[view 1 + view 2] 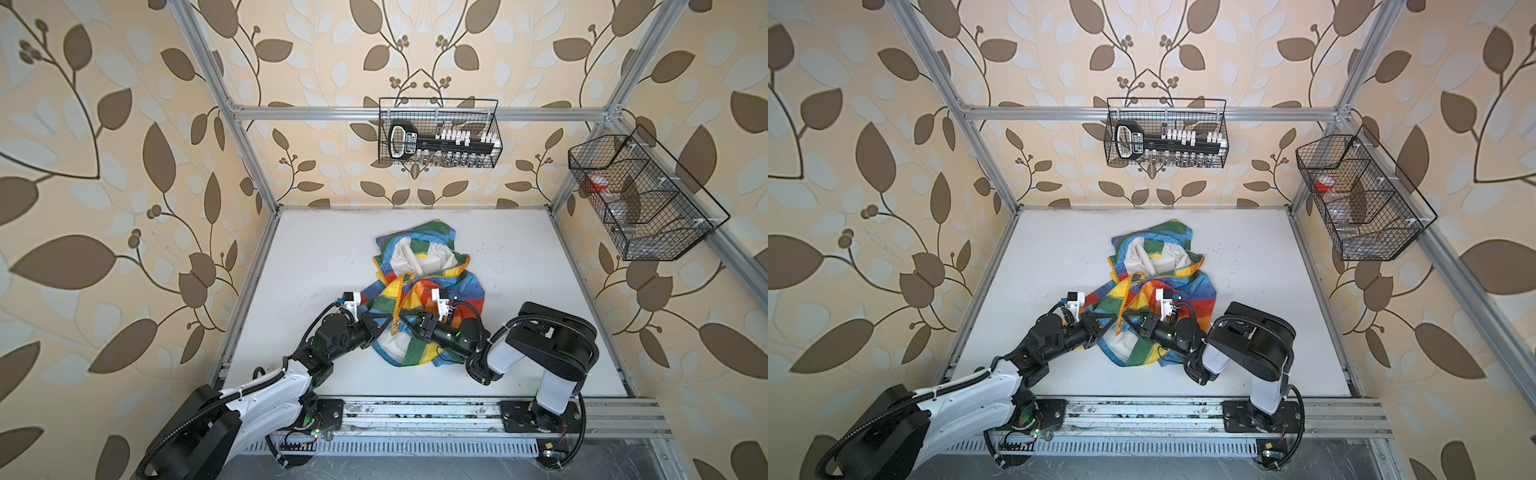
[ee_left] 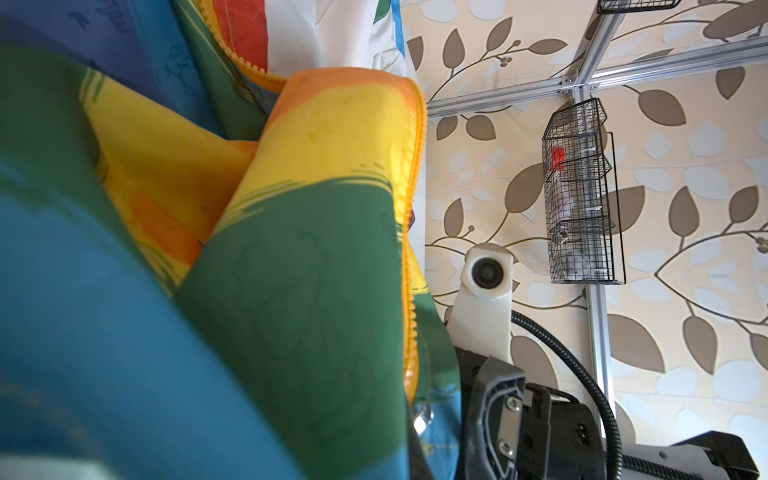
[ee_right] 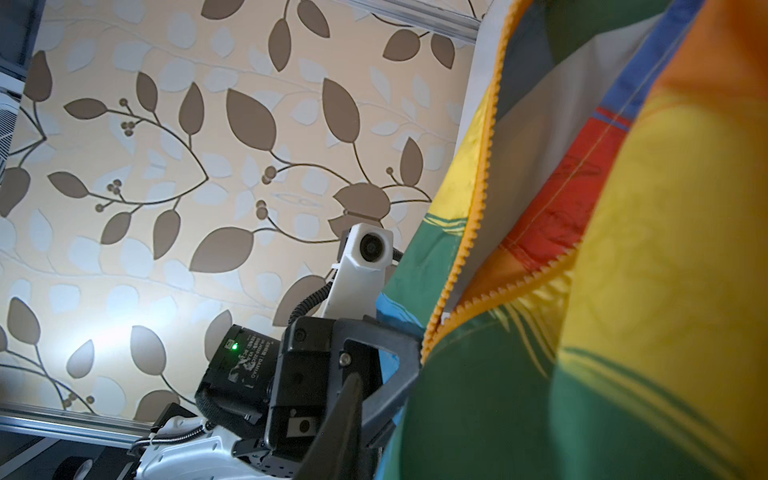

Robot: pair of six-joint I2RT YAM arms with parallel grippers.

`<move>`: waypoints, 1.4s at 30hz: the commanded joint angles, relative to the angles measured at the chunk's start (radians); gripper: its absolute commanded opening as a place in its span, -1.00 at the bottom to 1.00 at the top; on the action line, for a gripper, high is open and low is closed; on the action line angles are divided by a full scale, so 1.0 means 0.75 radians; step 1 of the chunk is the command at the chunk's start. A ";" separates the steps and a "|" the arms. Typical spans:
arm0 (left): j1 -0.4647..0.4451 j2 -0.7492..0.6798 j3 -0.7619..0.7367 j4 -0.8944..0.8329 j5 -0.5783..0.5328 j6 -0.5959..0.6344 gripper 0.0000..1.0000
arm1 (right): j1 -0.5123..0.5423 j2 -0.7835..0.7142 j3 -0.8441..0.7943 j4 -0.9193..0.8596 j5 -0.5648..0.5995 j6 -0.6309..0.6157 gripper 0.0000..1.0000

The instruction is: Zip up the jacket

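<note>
The rainbow-block jacket [image 1: 457,291] [image 1: 1192,291] lies crumpled mid-table, its hood and off-white lining toward the back wall. My left gripper [image 1: 388,321] [image 1: 1112,319] is shut on the jacket's front edge, low down by the orange-yellow zipper [image 2: 409,232]. My right gripper [image 1: 404,322] [image 1: 1126,318] faces it from the other side, almost tip to tip. In the right wrist view two zipper rows [image 3: 478,199] run together into a V beside the left gripper's fingers [image 3: 399,353]. Fabric fills one side of both wrist views, and the right gripper stands part open.
The white table [image 1: 316,257] is fenced by aluminium frame posts. A wire basket [image 1: 438,133] with tools hangs on the back wall. Another wire basket [image 1: 640,195] hangs on the right wall. The arms' base rail [image 1: 415,411] runs along the front edge.
</note>
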 commanded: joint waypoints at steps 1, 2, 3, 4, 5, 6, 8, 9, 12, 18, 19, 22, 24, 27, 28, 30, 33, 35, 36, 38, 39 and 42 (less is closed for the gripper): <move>0.004 0.009 0.051 0.107 -0.013 0.019 -1.00 | 0.012 -0.019 -0.004 0.069 -0.026 -0.010 -0.51; 0.004 0.009 0.055 0.107 -0.014 0.019 -1.00 | 0.010 -0.017 -0.004 0.069 -0.027 -0.009 -0.52; 0.004 0.004 0.057 0.109 -0.014 0.019 -1.00 | 0.012 -0.013 -0.004 0.068 -0.027 -0.010 -0.53; 0.005 -0.001 0.059 0.109 -0.012 0.017 -1.00 | 0.011 -0.005 -0.002 0.067 -0.029 -0.006 -0.53; 0.005 -0.006 0.059 0.111 -0.014 0.017 -1.00 | 0.010 0.006 -0.003 0.068 -0.031 -0.004 -0.53; 0.004 -0.016 0.058 0.111 -0.017 0.014 -1.00 | 0.010 0.020 -0.002 0.068 -0.028 0.002 -0.46; 0.004 -0.037 0.053 0.111 -0.026 0.012 -1.00 | 0.009 0.057 -0.003 0.069 -0.032 0.018 -0.36; 0.004 -0.050 0.051 0.107 -0.032 0.011 -1.00 | 0.010 0.070 0.000 0.069 -0.033 0.022 -0.36; 0.004 -0.083 0.045 0.086 -0.037 0.016 -1.00 | 0.012 0.088 0.010 0.067 -0.043 0.030 -0.35; 0.004 -0.078 0.046 0.073 -0.030 0.032 -1.00 | 0.013 0.042 0.028 0.068 -0.056 0.023 -0.51; 0.005 -0.068 0.045 0.081 -0.026 0.035 -1.00 | 0.013 0.030 0.033 0.068 -0.067 0.019 -0.53; 0.004 -0.048 0.046 0.108 -0.022 0.033 -1.00 | 0.015 -0.002 0.051 0.068 -0.082 0.008 -0.58; 0.004 -0.039 0.047 0.123 -0.022 0.026 -1.00 | 0.012 -0.015 0.048 0.067 -0.074 0.005 -0.68; 0.003 -0.046 0.062 0.109 -0.018 0.019 -1.00 | 0.008 -0.026 0.041 0.069 -0.066 -0.014 -0.84; 0.004 -0.051 0.069 0.098 -0.016 0.018 -1.00 | 0.005 -0.028 0.037 0.067 -0.059 -0.022 -0.93; 0.004 -0.064 0.078 0.080 -0.011 0.005 -1.00 | 0.000 -0.030 0.031 0.069 -0.050 -0.042 -1.00; 0.003 -0.083 0.095 0.029 -0.001 -0.024 -1.00 | -0.016 -0.023 0.030 0.067 -0.037 -0.048 -1.00; 0.003 -0.091 0.104 -0.001 0.010 -0.052 -1.00 | -0.025 -0.017 0.031 0.068 -0.027 -0.069 -1.00; 0.004 -0.088 0.113 -0.034 0.019 -0.064 -1.00 | -0.031 -0.014 0.032 0.068 -0.022 -0.079 -1.00; 0.004 -0.072 0.136 -0.100 0.059 -0.073 -1.00 | -0.046 -0.006 0.037 0.069 -0.013 -0.091 -1.00; 0.005 -0.058 0.139 -0.115 0.083 -0.083 -1.00 | -0.053 -0.010 0.038 0.067 -0.004 -0.108 -1.00; 0.003 -0.030 0.121 -0.126 0.121 -0.109 -1.00 | -0.077 -0.023 0.049 0.069 0.008 -0.135 -1.00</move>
